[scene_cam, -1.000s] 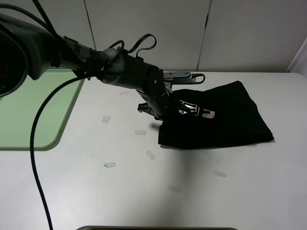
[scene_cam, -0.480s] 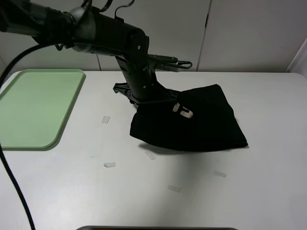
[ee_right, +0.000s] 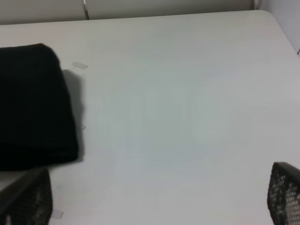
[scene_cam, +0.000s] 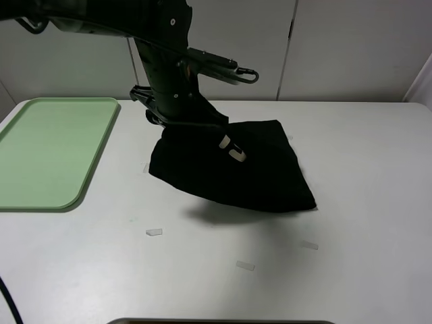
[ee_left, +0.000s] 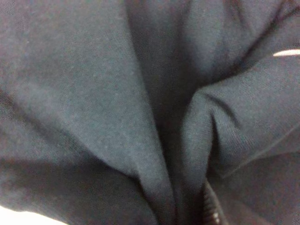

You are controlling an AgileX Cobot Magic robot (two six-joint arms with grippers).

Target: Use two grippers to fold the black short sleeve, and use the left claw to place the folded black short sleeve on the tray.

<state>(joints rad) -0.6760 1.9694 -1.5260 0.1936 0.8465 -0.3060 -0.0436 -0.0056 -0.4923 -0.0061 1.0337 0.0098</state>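
The folded black short sleeve (scene_cam: 236,172) hangs from my left gripper (scene_cam: 183,127), which is shut on its upper left edge. That edge is lifted off the white table while the lower right corner still rests on it. The black cloth (ee_left: 93,93) fills the left wrist view, and only a bit of one finger (ee_left: 211,213) shows. The green tray (scene_cam: 47,148) lies at the table's left edge, apart from the shirt. My right gripper (ee_right: 154,201) is open and empty; it is out of the high view. The shirt's end (ee_right: 33,103) shows in the right wrist view.
Small pale tape scraps (scene_cam: 154,232) lie on the table (scene_cam: 364,148) in front of the shirt, with others (scene_cam: 245,266) nearer the front. A grey panelled wall stands behind the table. A dark edge shows at the bottom of the high view.
My left arm has risen and swung left toward the tray, carrying the shirt's gripped edge up and dragging the whole shirt leftward across the table.
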